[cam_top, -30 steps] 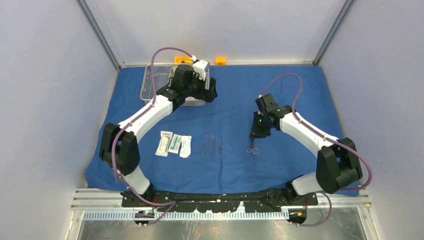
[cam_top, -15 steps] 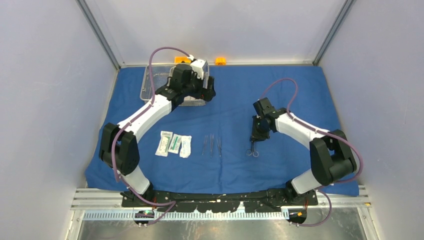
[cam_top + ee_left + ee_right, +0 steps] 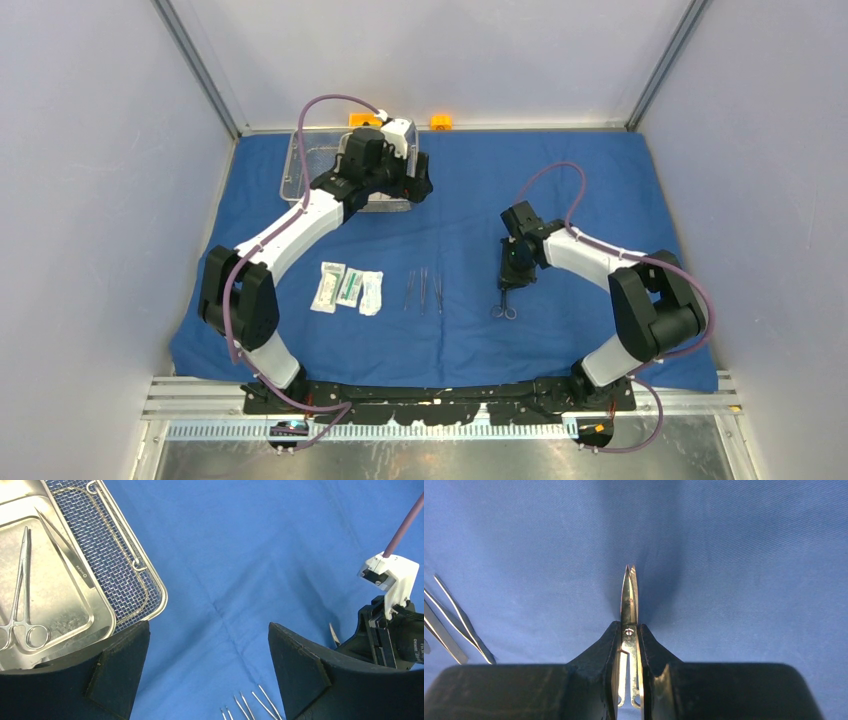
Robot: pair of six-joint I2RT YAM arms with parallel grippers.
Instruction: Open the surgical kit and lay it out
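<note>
The blue cloth wrap (image 3: 470,180) lies spread over the table. At its far left stands the steel mesh basket (image 3: 295,165) (image 3: 120,565), with the solid steel tray (image 3: 55,595) inside it. Ring-handled forceps (image 3: 20,595) and tweezers (image 3: 62,550) lie in the tray. My left gripper (image 3: 415,188) (image 3: 208,630) hangs open beside the basket's right end, holding nothing. My right gripper (image 3: 510,283) (image 3: 629,630) is shut on thin scissors (image 3: 629,595) at their pivot, with the blades close to the cloth and the rings (image 3: 504,311) toward the near edge. Three packets (image 3: 346,288) and several forceps (image 3: 423,290) lie in a row.
Two small orange blocks (image 3: 441,122) sit at the back edge behind the cloth. Grey walls close in the left, right and back sides. The forceps row (image 3: 454,625) lies just left of the held scissors.
My right gripper has shifted a little toward the near edge with the scissors, and its elbow has swung inward. The left arm has stayed put.
</note>
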